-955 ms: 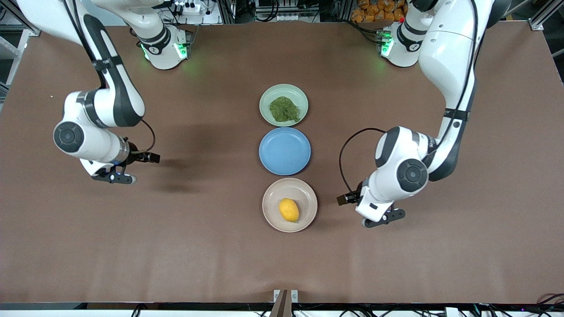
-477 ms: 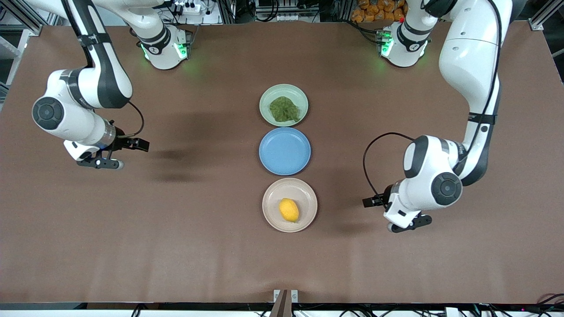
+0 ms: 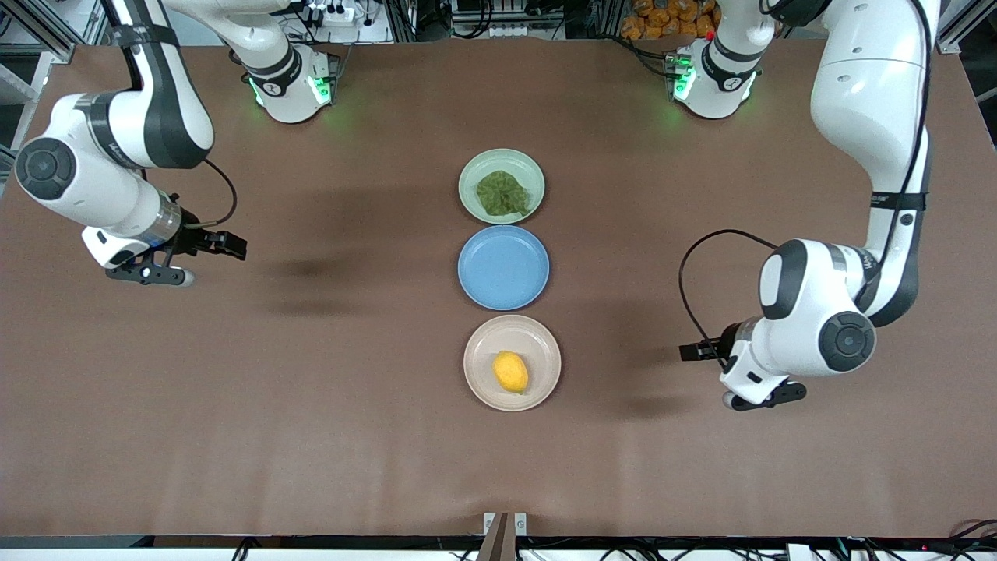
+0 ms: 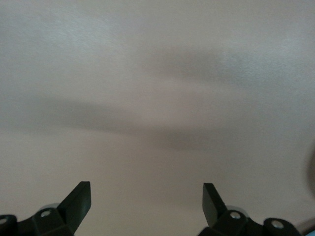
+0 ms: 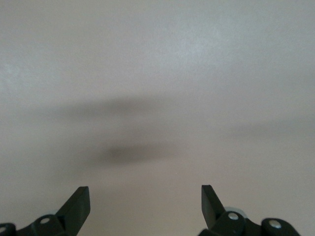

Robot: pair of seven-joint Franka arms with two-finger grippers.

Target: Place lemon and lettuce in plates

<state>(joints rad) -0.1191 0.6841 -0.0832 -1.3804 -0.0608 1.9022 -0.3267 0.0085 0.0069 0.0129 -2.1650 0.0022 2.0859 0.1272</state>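
Both of my arms have drawn outward from the row of plates since a second ago, each toward its own end of the table (image 3: pixel 327 436), while nothing on the plates has shifted. My left gripper (image 3: pixel 759 399) now hangs over bare brown tabletop toward the left arm's end, well apart from the beige plate (image 3: pixel 479 383), its fingers (image 4: pixel 78 199) spread wide with nothing between them. My right gripper (image 3: pixel 148 274) hangs over bare table toward the right arm's end, well apart from every plate, its fingers (image 5: pixel 78 201) likewise spread wide and empty. Three plates sit in a line down the middle of the table: the pale green plate (image 3: pixel 472 173) farthest from the front camera, the blue plate (image 3: pixel 503 267) between, the beige plate nearest. Lying in the green plate is the lettuce (image 3: pixel 502 193), and resting in the beige plate is the lemon (image 3: pixel 511 372).
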